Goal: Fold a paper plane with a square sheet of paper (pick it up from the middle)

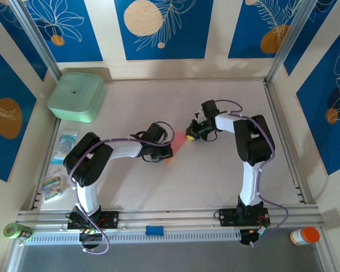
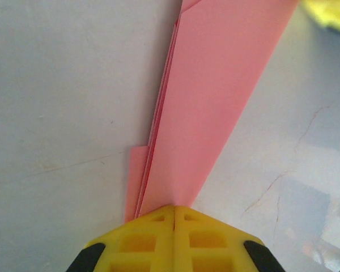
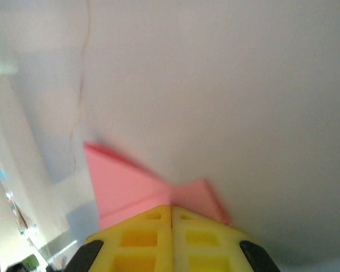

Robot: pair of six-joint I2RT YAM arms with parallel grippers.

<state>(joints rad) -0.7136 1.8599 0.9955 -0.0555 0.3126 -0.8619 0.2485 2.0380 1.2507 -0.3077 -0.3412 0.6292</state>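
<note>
White desk (image 1: 215,170), centre frame: left fingers (image 2: 141,241) and right fingers (image 3: 204,238) both clamped on paper plane (image 2: 209,102) ends. Risk: arms diverge, thin paper tears; uneven pull skews crease.

Mid-table, the pink plane (image 1: 179,145) spans between left gripper (image 1: 166,154) and right gripper (image 1: 190,135); green box (image 1: 77,96) back-left.

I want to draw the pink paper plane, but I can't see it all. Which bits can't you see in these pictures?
1. Top view: the paper plane is tiny, its ends under the left gripper and right gripper.
2. Left wrist view: its far end runs off the top edge; the near end hides between shut yellow fingers.
3. Right wrist view: blurred, so folds are unclear.
</note>
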